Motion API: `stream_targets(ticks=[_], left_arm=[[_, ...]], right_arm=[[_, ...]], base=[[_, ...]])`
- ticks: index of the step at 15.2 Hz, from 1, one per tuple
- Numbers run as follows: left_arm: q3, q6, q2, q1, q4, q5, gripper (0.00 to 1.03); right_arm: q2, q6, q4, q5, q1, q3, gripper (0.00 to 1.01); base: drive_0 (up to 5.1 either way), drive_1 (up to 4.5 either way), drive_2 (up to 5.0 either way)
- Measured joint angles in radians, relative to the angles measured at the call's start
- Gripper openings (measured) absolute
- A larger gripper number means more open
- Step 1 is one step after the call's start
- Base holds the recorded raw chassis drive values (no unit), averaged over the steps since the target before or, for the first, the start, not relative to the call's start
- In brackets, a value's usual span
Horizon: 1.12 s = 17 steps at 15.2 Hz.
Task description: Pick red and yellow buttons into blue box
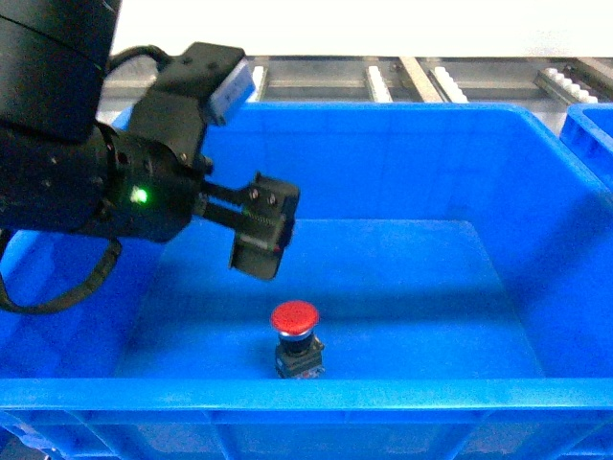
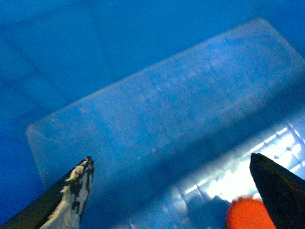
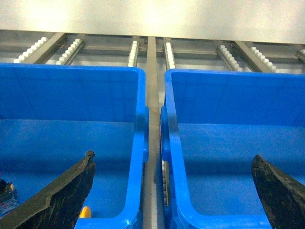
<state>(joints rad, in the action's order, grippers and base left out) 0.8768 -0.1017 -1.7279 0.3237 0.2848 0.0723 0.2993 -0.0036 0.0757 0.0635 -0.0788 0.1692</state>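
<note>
The red button (image 1: 294, 337) stands on the floor of the big blue box (image 1: 402, 144), near the front wall. Its red cap is on top and its dark body is under it. The left gripper (image 1: 261, 238) hangs above the button, a bit to the left, inside the box. Its two fingers are spread wide and hold nothing.

The right gripper (image 3: 171, 191) is spread wide too, with nothing between its fingers. It looks at two blue boxes side by side. A small bit of yellow (image 3: 85, 212) peeks out low in the left one. It may be the yellow button, but too little shows to be sure.

If that is the wrong box, the yellow one is left to move. The finger may bump the wall and miss.
</note>
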Motion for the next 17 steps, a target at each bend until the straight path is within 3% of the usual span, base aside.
stream_targets(ticks=[3, 6, 8, 11, 13, 17], left_arm=[[-0.088, 0.076, 0.174, -0.099, 0.183, -0.049, 0.98], [-0.198, 0.136, 0.393, -0.242, 0.235, -0.087, 0.98], [-0.297, 0.150, 0.541, -0.301, 0.250, -0.107, 0.98], [-0.458, 0.140, 0.826, -0.284, 0.138, -0.138, 0.98], [-0.534, 0.131, 1.051, -0.222, -0.028, -0.214, 0.98], [-0.536, 0.131, 1.099, -0.211, -0.038, -0.226, 0.98]], right_arm=[[0.000, 0.000, 0.000, 0.000, 0.000, 0.000, 0.98], [0.000, 0.000, 0.000, 0.000, 0.000, 0.000, 0.98], [0.000, 0.000, 0.000, 0.000, 0.000, 0.000, 0.98], [0.000, 0.000, 0.000, 0.000, 0.000, 0.000, 0.98], [0.000, 0.000, 0.000, 0.000, 0.000, 0.000, 0.98], [0.000, 0.000, 0.000, 0.000, 0.000, 0.000, 0.98]], base=[[0.0, 0.00, 0.0], [0.0, 0.00, 0.0], [0.0, 0.00, 0.0], [0.0, 0.00, 0.0], [0.0, 0.00, 0.0], [0.0, 0.00, 0.0]])
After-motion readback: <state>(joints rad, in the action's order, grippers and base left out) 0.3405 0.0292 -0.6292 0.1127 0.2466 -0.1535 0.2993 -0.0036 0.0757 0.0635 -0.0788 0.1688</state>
